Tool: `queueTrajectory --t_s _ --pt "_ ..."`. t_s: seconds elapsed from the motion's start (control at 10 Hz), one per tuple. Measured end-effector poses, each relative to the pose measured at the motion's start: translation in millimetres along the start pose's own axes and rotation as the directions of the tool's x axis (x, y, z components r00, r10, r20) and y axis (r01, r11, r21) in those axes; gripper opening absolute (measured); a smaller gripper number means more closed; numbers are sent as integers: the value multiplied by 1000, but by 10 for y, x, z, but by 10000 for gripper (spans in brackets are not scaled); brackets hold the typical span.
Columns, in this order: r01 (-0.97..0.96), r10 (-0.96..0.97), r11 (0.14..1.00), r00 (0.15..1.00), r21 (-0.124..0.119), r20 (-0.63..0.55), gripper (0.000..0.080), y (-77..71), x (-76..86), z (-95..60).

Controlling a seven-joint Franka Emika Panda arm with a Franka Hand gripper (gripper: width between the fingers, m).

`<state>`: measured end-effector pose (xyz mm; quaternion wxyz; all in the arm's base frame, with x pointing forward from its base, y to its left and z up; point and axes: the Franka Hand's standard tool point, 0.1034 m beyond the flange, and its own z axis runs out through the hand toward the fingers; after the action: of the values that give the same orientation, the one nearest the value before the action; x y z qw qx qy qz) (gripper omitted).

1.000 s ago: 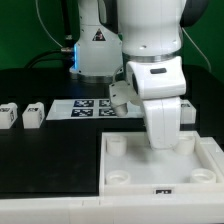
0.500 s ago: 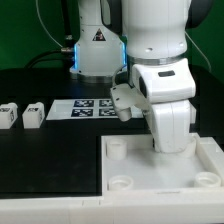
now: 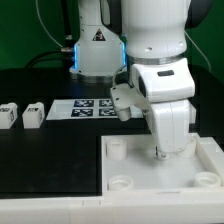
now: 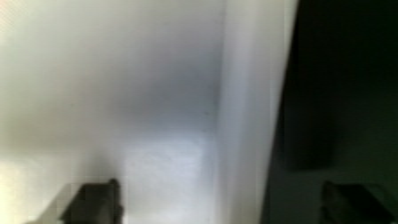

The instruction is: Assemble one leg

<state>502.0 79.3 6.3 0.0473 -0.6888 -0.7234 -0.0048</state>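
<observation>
Two legs (image 3: pixel 8 115) (image 3: pixel 33 114), small white blocks with marker tags, stand on the black table at the exterior view's left, far from my gripper. My gripper (image 3: pixel 168 150) hangs low over the far edge of the large white panel (image 3: pixel 135 165), its fingers mostly hidden by the hand. In the wrist view the gripper (image 4: pixel 224 205) is open: its two dark fingertips (image 4: pixel 93 203) stand wide apart. Only the blurred white panel (image 4: pixel 160 100) and the dark table lie between them. It holds nothing.
The marker board (image 3: pixel 85 108) lies flat on the table behind the panel. The panel has round sockets (image 3: pixel 122 182) at its corners. The robot base (image 3: pixel 98 50) stands at the back.
The gripper has barely moved over the panel's far edge. The legs have not moved.
</observation>
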Motion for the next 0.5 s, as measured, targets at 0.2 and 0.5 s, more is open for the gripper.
queueTrajectory --t_s 0.2,0.5 --pt "0 0 1000 1000 -1 0 640 3 -1 -1" --pt "-1 1 1000 1000 -1 0 649 4 -3 -2"
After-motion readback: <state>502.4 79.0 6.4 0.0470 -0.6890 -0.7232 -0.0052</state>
